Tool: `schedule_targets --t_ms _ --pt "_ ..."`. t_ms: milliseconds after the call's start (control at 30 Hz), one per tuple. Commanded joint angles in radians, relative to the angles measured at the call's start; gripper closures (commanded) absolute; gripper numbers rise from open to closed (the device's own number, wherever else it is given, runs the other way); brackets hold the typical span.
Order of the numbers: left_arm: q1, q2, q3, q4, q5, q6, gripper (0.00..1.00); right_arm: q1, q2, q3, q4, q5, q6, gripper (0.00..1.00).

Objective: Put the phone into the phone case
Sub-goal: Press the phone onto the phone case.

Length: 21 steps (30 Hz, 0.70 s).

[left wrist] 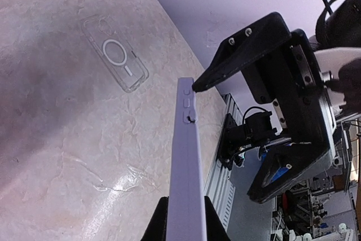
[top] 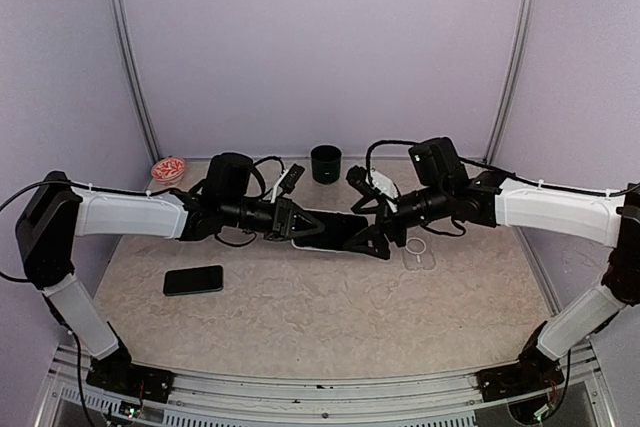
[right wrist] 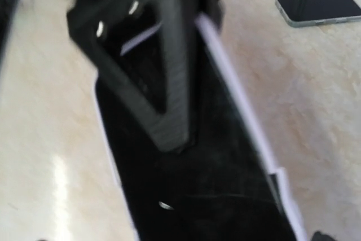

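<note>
Left pincer [top: 293, 224] clenched on one end of the lavender phone [top: 330, 229], which is held above the surface [top: 330, 317], just left of the clear case [top: 418, 252]. Right pincer [top: 372, 232] released, jaws spread around the phone's other end; one fingertip possibly touching it, view blurred.

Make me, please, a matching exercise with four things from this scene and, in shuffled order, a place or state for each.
Things:
1. lavender-edged phone
2. clear phone case
3. dark phone
4. black cup

Places or states:
A. stands upright at the back
B. lies flat, left of centre, untouched
C. clamped in the left gripper
D. lies flat, right of centre

Pairs: 1-C, 2-D, 3-B, 4-A.
</note>
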Motion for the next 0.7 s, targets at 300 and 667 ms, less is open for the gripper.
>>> schedule_targets --t_ms 300,667 --pt "0.004 -0.051 0.044 -0.037 0.041 0.031 1.00 0.134 -0.030 -0.091 0.035 0.330 -0.330 0.00" --pt "-0.008 -0.043 0.058 -0.037 0.047 0.027 1.00 0.164 0.027 -0.068 0.043 0.386 -0.378 0.00"
